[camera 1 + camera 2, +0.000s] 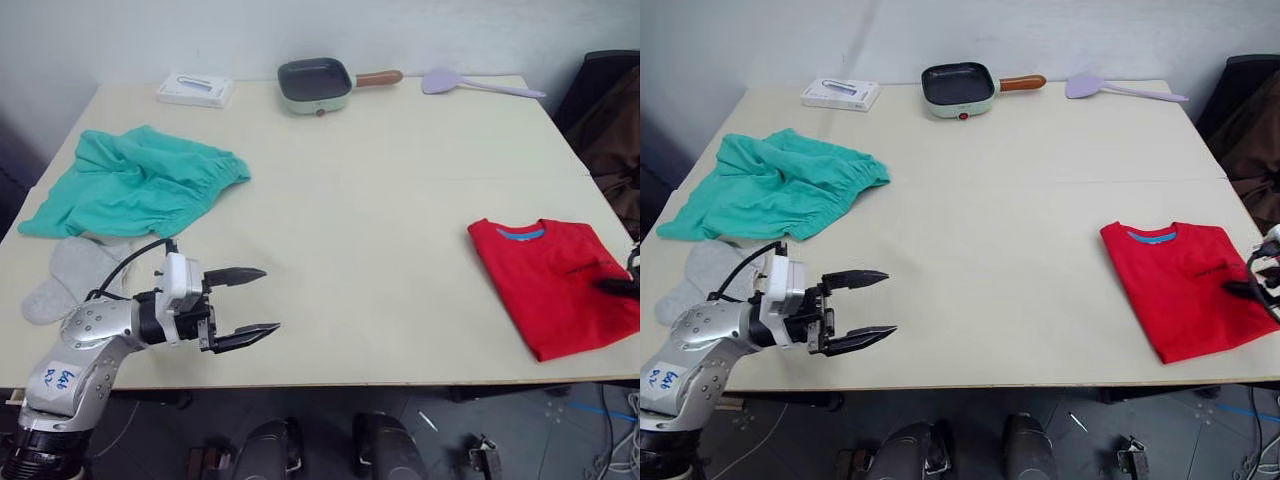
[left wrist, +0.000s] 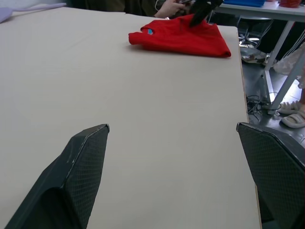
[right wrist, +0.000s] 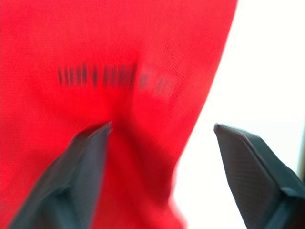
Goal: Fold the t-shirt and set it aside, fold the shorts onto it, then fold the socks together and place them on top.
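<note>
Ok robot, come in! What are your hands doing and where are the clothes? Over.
Left gripper open, over bare table. Right gripper open over folded t-shirt. Shorts crumpled, socks beside them. Nothing in the way.

From my seat the table (image 1: pixel 400 250) looks like a smooth matt cream board, no shine on it. The t-shirt (image 1: pixel 555 280) is thin red cloth, lying flat with a fine weave and dark printed lettering that I can see in the right wrist view. The shorts (image 1: pixel 135 185) are softer-looking teal fabric, crumpled, with a gathered waistband. The socks (image 1: pixel 75 275) look like fuzzy grey knit. My left gripper (image 1: pixel 245 305) has matt black fingers (image 2: pixel 81 167) with a fine diamond texture, on a brushed silvery metal wrist. The pan (image 1: pixel 315 85) looks glossy pale green with a dark inside and a wood-like handle.
</note>
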You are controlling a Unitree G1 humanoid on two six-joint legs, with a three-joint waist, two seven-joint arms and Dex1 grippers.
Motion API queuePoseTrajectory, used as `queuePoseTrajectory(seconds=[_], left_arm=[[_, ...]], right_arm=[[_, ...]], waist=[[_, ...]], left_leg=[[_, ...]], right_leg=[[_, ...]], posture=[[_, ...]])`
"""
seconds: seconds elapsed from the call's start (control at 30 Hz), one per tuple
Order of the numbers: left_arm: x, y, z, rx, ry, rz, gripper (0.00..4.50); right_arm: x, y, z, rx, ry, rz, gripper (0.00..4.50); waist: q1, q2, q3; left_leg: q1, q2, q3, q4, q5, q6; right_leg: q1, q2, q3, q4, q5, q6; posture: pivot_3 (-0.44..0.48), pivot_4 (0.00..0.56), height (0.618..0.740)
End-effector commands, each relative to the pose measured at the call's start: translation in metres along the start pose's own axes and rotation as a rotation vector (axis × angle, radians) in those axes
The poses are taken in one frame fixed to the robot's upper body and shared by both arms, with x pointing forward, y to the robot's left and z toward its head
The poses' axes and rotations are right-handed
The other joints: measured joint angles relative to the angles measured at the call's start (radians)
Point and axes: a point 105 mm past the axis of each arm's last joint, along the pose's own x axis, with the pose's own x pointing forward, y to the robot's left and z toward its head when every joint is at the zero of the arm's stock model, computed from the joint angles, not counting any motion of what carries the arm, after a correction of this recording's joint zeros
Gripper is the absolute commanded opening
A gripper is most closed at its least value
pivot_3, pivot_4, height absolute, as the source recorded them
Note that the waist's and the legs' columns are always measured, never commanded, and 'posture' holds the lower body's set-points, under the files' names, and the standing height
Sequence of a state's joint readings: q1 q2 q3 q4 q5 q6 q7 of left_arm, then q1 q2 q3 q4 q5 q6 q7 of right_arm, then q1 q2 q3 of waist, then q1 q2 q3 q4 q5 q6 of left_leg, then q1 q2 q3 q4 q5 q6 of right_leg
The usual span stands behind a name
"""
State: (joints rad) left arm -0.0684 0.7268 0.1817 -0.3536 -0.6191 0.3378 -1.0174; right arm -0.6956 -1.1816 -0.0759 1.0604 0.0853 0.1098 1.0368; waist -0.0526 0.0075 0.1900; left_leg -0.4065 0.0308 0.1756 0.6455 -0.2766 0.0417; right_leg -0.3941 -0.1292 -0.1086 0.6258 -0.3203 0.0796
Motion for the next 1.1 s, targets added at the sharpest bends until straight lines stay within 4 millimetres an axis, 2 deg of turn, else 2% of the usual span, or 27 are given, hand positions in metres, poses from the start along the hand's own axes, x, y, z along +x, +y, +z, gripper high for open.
queuePoseTrajectory(seconds=[0.03, 0.1, 0.2, 0.27, 0.3, 0.37, 0.4, 0.53, 0.63, 0.7, 0.77, 0.87, 0.93, 1.0, 1.07, 1.1], left_arm=[[-0.021, 0.019, 0.004, 0.031, -0.002, 0.113, 4.50], [-0.031, 0.023, -0.003, 0.027, 0.019, 0.146, 4.50], [-0.050, 0.032, -0.016, 0.013, 0.053, 0.242, 4.50], [-0.062, 0.035, -0.021, -0.036, 0.051, 0.289, 4.50], [-0.068, 0.035, -0.024, -0.042, 0.061, 0.311, 4.50], [-0.080, 0.037, -0.027, -0.040, 0.070, 0.370, 4.50], [-0.089, 0.037, -0.029, -0.030, 0.079, 0.414, 4.50], [-0.137, 0.040, -0.039, -0.014, 0.122, 0.677, 4.50], [-0.183, 0.029, -0.057, -0.040, 0.180, 0.909, 4.50], [-0.206, 0.015, -0.070, -0.092, 0.197, 1.042, 4.50], [-0.219, 0.002, -0.077, -0.134, 0.204, 1.111, 4.50], [-0.228, -0.007, -0.082, -0.182, 0.247, 1.172, 4.50], [-0.229, -0.001, -0.075, -0.172, 0.261, 1.193, 4.50], [-0.208, 0.021, -0.056, -0.148, 0.220, 1.111, 4.50], [-0.175, 0.045, -0.035, -0.105, 0.212, 0.972, 4.50], [-0.165, 0.053, -0.028, -0.083, 0.215, 0.931, 4.50]], right_arm=[[-0.024, -0.005, 0.066, -0.254, -0.318, -0.060, 4.47], [-0.026, 0.003, 0.083, -0.287, -0.403, -0.053, 4.47], [-0.021, 0.039, 0.106, -0.366, -0.525, 0.040, 4.47], [-0.015, 0.066, 0.107, -0.374, -0.558, 0.126, 4.47], [-0.013, 0.077, 0.109, -0.373, -0.587, 0.152, 4.47], [-0.012, 0.089, 0.116, -0.348, -0.650, 0.137, 4.47], [-0.009, 0.099, 0.116, -0.328, -0.670, 0.162, 4.47], [-0.008, 0.162, 0.103, -0.329, -0.765, 0.342, 4.47], [-0.014, 0.210, 0.092, -0.294, -0.858, 0.449, 4.47], [-0.014, 0.223, 0.081, -0.229, -0.891, 0.457, 4.47], [-0.014, 0.233, 0.068, -0.190, -0.889, 0.471, 4.47], [-0.017, 0.244, 0.052, -0.228, -0.880, 0.490, 4.47], [-0.016, 0.237, 0.050, -0.254, -0.890, 0.437, 4.47], [-0.014, 0.227, 0.049, -0.252, -0.883, 0.406, 4.47], [-0.013, 0.220, 0.051, -0.230, -0.891, 0.392, 4.47], [-0.013, 0.220, 0.053, -0.225, -0.898, 0.390, 4.47]], waist=[[-0.005, 0.001, 0.001], [-0.008, 0.001, 0.001], [-0.006, -0.001, 0.002], [-0.002, -0.002, 0.003], [-0.006, 0.000, 0.004], [-0.011, 0.000, 0.006], [-0.007, -0.001, 0.007], [0.051, -0.004, 0.010], [0.066, -0.009, 0.009], [0.068, -0.009, 0.009], [0.070, -0.009, 0.009], [0.078, -0.012, 0.010], [0.078, -0.012, 0.010], [0.079, -0.013, 0.010], [0.087, -0.014, 0.010], [0.088, -0.014, 0.010]], left_leg=[[0.000, 0.000, 0.000, 0.000, 0.000, 0.000], [0.001, 0.001, 0.001, 0.000, 0.001, 0.000], [0.002, 0.003, 0.001, 0.000, 0.002, -0.001], [0.001, 0.002, -0.002, 0.000, 0.002, 0.000], [-0.001, 0.000, -0.009, -0.002, 0.005, 0.005], [0.003, -0.017, -0.040, -0.019, 0.020, 0.012], [0.001, -0.028, -0.055, -0.025, 0.028, 0.013], [-0.001, -0.032, -0.059, -0.025, 0.031, 0.014], [0.000, -0.031, -0.061, -0.025, 0.024, 0.009], [0.000, -0.032, -0.059, -0.024, 0.020, 0.015], [0.000, -0.032, -0.059, -0.024, 0.018, 0.017], [0.000, -0.032, -0.058, -0.024, 0.017, 0.017], [0.000, -0.031, -0.058, -0.024, 0.017, 0.017], [0.000, -0.030, -0.058, -0.024, 0.017, 0.017], [0.000, -0.028, -0.059, -0.024, 0.018, 0.015], [0.000, -0.028, -0.060, -0.024, 0.019, 0.014]], right_leg=[[0.000, 0.001, 0.000, 0.000, 0.000, 0.000], [0.000, 0.001, 0.001, 0.002, 0.000, 0.000], [0.000, 0.002, 0.001, 0.002, 0.000, 0.000], [0.002, 0.002, -0.001, 0.001, 0.000, 0.000], [0.006, 0.000, -0.008, 0.000, 0.000, 0.000], [0.028, -0.016, -0.047, -0.009, 0.000, 0.003], [0.033, -0.023, -0.059, -0.010, -0.001, 0.005], [0.030, -0.027, -0.052, -0.010, -0.002, 0.006], [0.033, -0.026, -0.051, -0.016, -0.002, 0.006], [0.033, -0.027, -0.050, -0.017, -0.002, 0.007], [0.033, -0.027, -0.050, -0.019, -0.002, 0.007], [0.034, -0.027, -0.049, -0.020, -0.001, 0.008], [0.033, -0.027, -0.049, -0.020, -0.001, 0.008], [0.033, -0.027, -0.049, -0.020, -0.001, 0.008], [0.033, -0.025, -0.049, -0.020, -0.001, 0.008], [0.031, -0.024, -0.049, -0.021, -0.001, 0.008]], posture=[[0.000, 0.150, 0.740], [0.000, 0.150, 0.740], [0.000, 0.150, 0.740], [0.000, 0.150, 0.740], [0.000, 0.150, 0.740], [0.000, 0.150, 0.740], [0.000, 0.150, 0.740], [0.000, 0.150, 0.740], [0.000, 0.150, 0.740], [0.000, 0.150, 0.740], [0.000, 0.150, 0.740], [0.000, 0.150, 0.740], [0.000, 0.150, 0.740], [0.000, 0.150, 0.740], [0.000, 0.150, 0.740], [0.000, 0.150, 0.740]])
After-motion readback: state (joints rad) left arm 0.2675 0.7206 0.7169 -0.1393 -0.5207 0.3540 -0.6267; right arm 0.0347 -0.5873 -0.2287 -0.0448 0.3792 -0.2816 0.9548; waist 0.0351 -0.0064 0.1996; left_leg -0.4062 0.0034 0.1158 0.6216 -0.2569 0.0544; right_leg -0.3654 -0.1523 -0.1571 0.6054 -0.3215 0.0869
